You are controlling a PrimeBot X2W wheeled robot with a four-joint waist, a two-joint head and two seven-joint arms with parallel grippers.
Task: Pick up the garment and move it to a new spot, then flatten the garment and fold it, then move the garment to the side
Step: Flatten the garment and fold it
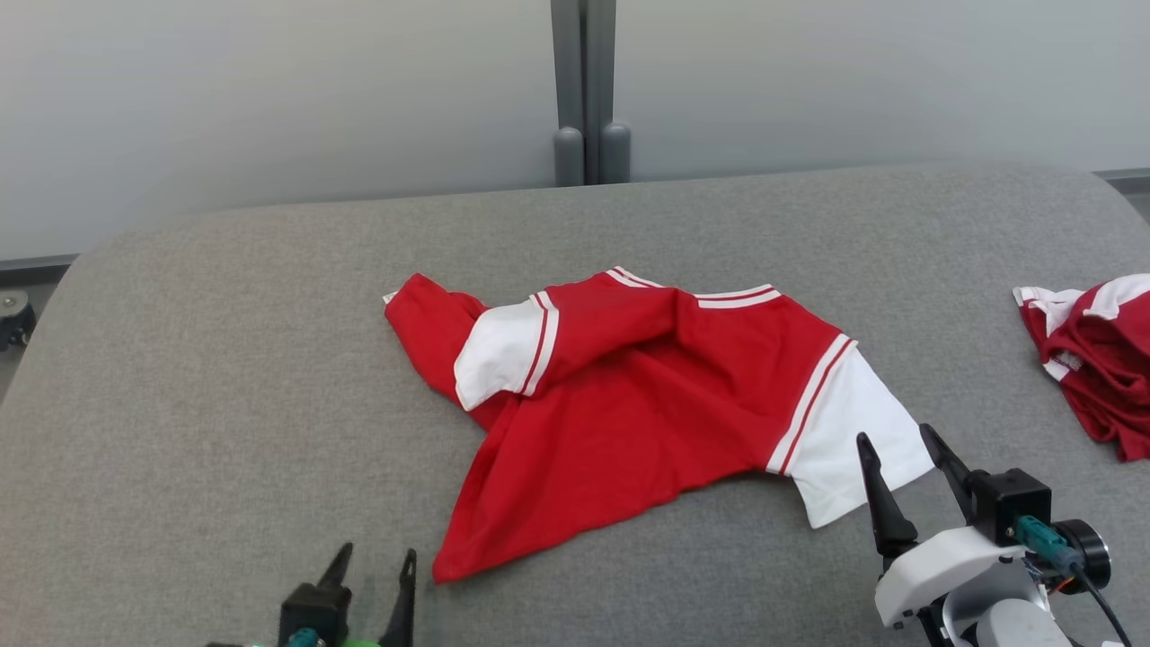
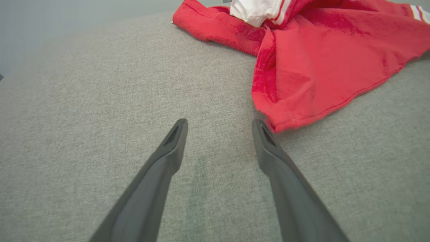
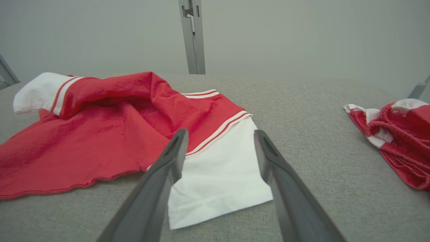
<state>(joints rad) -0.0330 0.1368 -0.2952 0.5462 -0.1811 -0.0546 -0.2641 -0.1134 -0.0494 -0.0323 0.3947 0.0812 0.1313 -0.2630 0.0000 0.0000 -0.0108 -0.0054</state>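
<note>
Head view, taken from largest to smallest. Looking down on a broad grey fabric surface [image 1: 225,377]. At its middle, spread loosely and rumpled, plain red side up with no lettering showing: the garment [image 1: 629,404]. Long axis running from about 10 o'clock to 4 o'clock, with one white sleeve folded over the body at the 10 o'clock end and the other white sleeve [image 1: 849,440] laid flat at the 4 o'clock end. A pointed hem corner [image 1: 454,557] trailing out toward 7 o'clock. Well apart at 3 o'clock, near the surface's edge, a smaller red cloth lump [image 1: 1096,368], not the target.

Right jaws at 5 o'clock, spread wide and holding nothing, tips over the flat sleeve's outer edge. In the right wrist view, that sleeve [image 3: 218,174] dead ahead at 12 o'clock, framed between the two fingers. Not touching cloth but hovering above it.

Left jaws at 7 o'clock, also wide and empty. In the left wrist view, the hem corner [image 2: 285,114] at 1 o'clock, just beside one fingertip [image 2: 260,129].

Judged as the pick-up step, not yet gripped. Right arm better lined up, needing little more than to drop and close on the sleeve. Left needing a small shift toward 1 o'clock to take the corner.
</note>
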